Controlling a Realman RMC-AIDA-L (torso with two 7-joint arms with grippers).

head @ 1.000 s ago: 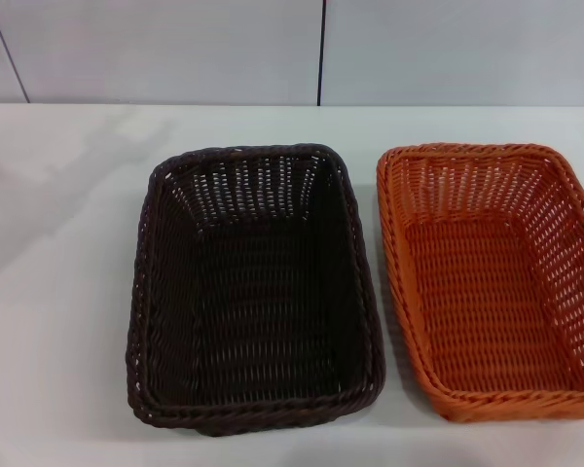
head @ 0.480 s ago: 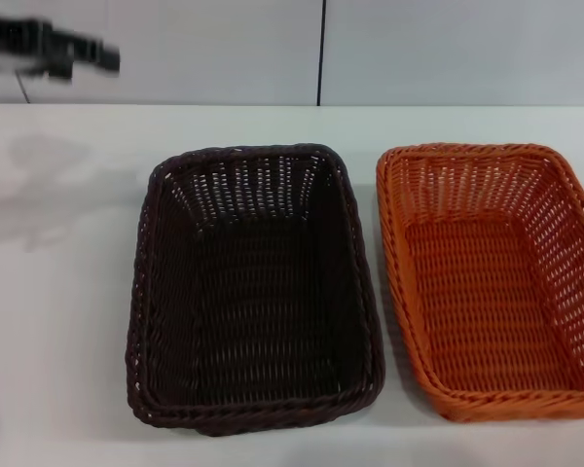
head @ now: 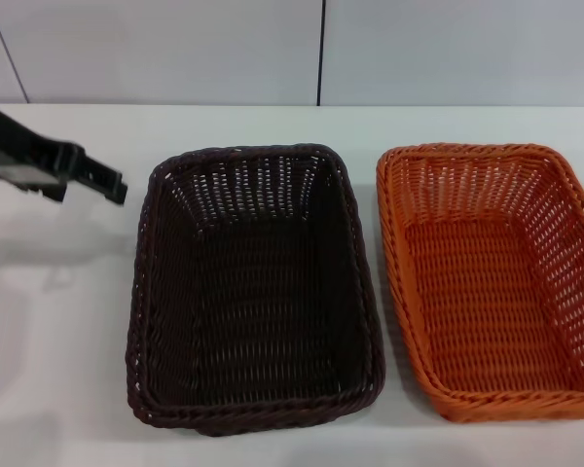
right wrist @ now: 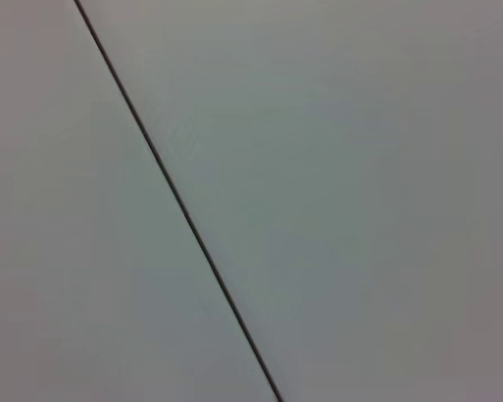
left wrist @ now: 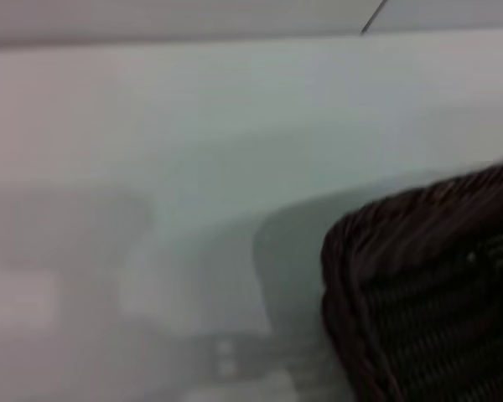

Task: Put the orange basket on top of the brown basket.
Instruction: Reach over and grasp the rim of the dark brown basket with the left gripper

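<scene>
The brown basket [head: 256, 287] sits on the white table [head: 58, 321] in the middle of the head view. The orange basket [head: 492, 277] stands right beside it on its right, upright and apart from it by a narrow gap. Both are empty. My left gripper [head: 115, 187] hangs above the table just left of the brown basket's far left corner, touching neither basket. A corner of the brown basket also shows in the left wrist view [left wrist: 436, 285]. My right gripper is out of view.
A pale wall [head: 175, 49] with dark vertical seams runs behind the table's far edge. The right wrist view shows only a pale surface with a dark seam [right wrist: 176, 197]. Bare table lies left of the brown basket.
My left arm has come into the head view from the upper left and moved down and right toward the brown basket's far left corner. The baskets have not moved.
</scene>
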